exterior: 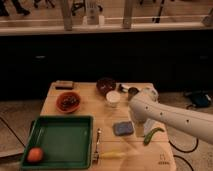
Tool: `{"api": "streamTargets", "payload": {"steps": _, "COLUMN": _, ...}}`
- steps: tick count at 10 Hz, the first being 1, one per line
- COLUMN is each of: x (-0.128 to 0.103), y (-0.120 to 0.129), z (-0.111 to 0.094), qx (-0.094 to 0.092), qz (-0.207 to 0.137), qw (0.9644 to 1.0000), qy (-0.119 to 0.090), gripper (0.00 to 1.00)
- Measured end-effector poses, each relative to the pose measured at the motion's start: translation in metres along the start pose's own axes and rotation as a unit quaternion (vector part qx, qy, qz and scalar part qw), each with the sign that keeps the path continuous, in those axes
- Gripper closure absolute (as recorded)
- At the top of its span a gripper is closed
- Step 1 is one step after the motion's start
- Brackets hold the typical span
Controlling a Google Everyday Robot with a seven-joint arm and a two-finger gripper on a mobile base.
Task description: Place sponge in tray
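The sponge [123, 128], a small flat blue pad, lies on the wooden table just right of the tray. The tray [62, 141] is a large green rectangle at the table's front left, with an orange fruit [34, 155] in its near corner. My white arm reaches in from the right across the table. My gripper [141, 125] hangs below the arm, close to the sponge's right side and mostly hidden by the arm. It looks open, with nothing in it. The sponge rests free on the table.
A reddish bowl [67, 101], a dark bowl [105, 84], a white cup [113, 98] and a small metal container [129, 91] stand behind the sponge. A green pepper [152, 135] lies right of it. A metal fork [107, 154] lies by the tray's right rim.
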Motion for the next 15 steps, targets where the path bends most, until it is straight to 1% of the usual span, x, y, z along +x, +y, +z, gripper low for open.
{"api": "streamTargets", "payload": {"steps": 3, "x": 0.004, "y": 0.004, "z": 0.016, "qx": -0.01, "qz": -0.007, "qw": 0.9999, "qy": -0.008, "gripper": 0.2}}
{"api": "streamTargets", "payload": {"steps": 6, "x": 0.004, "y": 0.005, "z": 0.026, "qx": -0.014, "qz": -0.014, "qw": 0.9997, "qy": -0.017, "gripper": 0.2}}
{"api": "streamTargets", "payload": {"steps": 7, "x": 0.004, "y": 0.006, "z": 0.032, "qx": -0.017, "qz": -0.017, "qw": 0.9995, "qy": -0.02, "gripper": 0.2}}
{"api": "streamTargets", "payload": {"steps": 15, "x": 0.002, "y": 0.005, "z": 0.051, "qx": -0.027, "qz": -0.024, "qw": 0.9988, "qy": -0.032, "gripper": 0.2}}
